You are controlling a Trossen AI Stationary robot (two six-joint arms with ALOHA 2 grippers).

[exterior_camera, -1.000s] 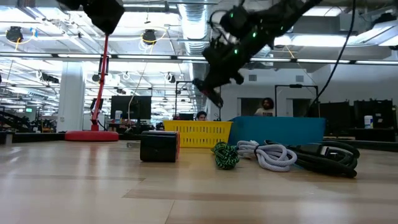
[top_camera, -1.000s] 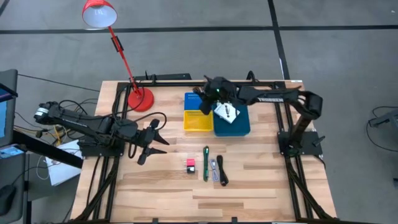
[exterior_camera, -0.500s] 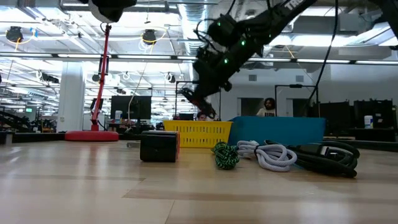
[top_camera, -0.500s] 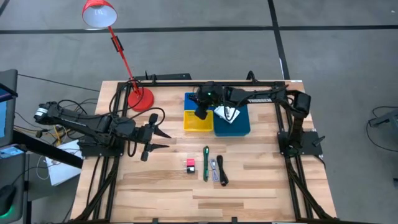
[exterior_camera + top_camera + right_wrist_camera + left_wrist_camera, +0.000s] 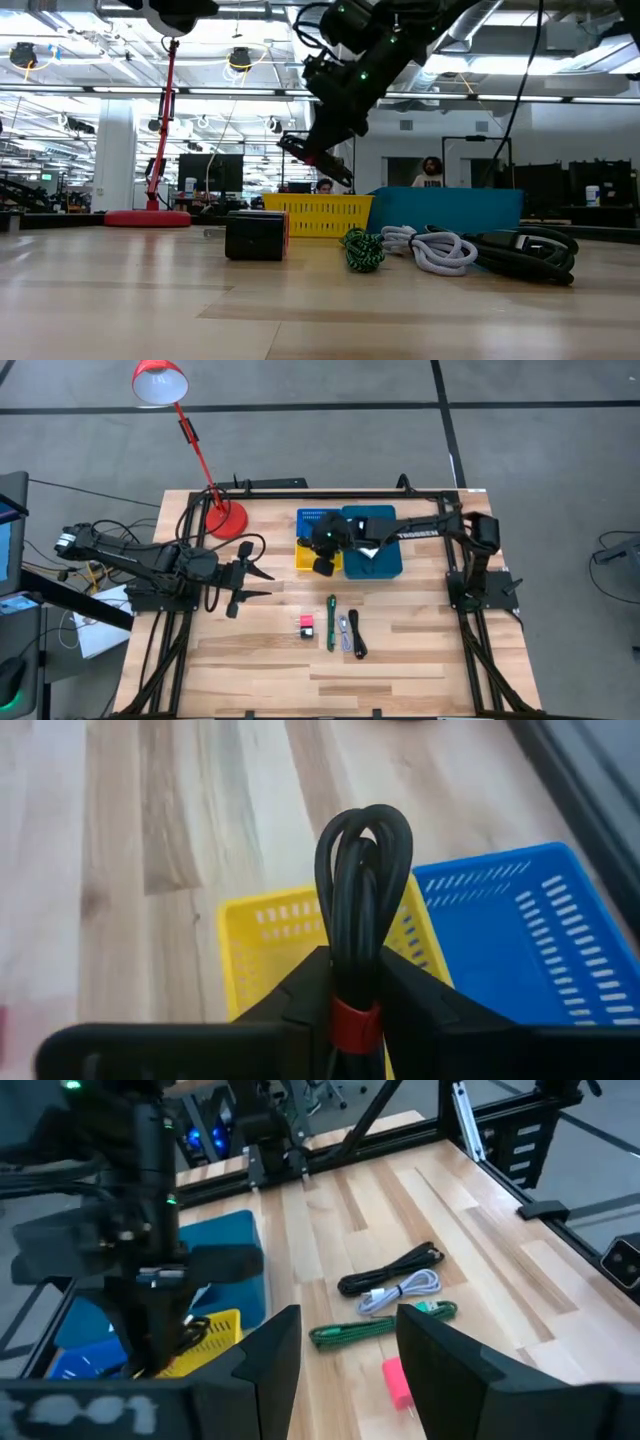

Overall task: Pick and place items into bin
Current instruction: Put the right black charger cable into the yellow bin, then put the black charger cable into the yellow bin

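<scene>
My right gripper [image 5: 324,563] hangs over the yellow basket [image 5: 306,558], shut on a coiled black cable with a red band [image 5: 360,890]. It shows high in the low view as well, right gripper [image 5: 312,160]. On the table near the baskets lie a red-pink block [image 5: 307,625], a coiled green cable [image 5: 331,622], a pale cable [image 5: 344,632] and a second black cable [image 5: 357,635]. A white packet [image 5: 368,547] lies in the teal bin [image 5: 385,520]. My left gripper [image 5: 255,580] waits open above the table's left part, touching nothing. My right gripper pinches the coiled black cable between its two fingers at the red band [image 5: 355,1020]. The looped end [image 5: 362,830] sticks out past the fingertips. The fingers slant down, and the cable is lifted clear above the yellow basket.
A small blue basket [image 5: 313,520] stands just beyond the yellow one. A red desk lamp stands on its base [image 5: 226,518] at the far left corner. Bare wood [image 5: 240,660] stretches along the near side. A person [image 5: 430,172] shows in the room behind.
My right gripper has swung from over the blue basket toward the table's left and near edge, ending above the yellow basket with the cable still in its fingers.
</scene>
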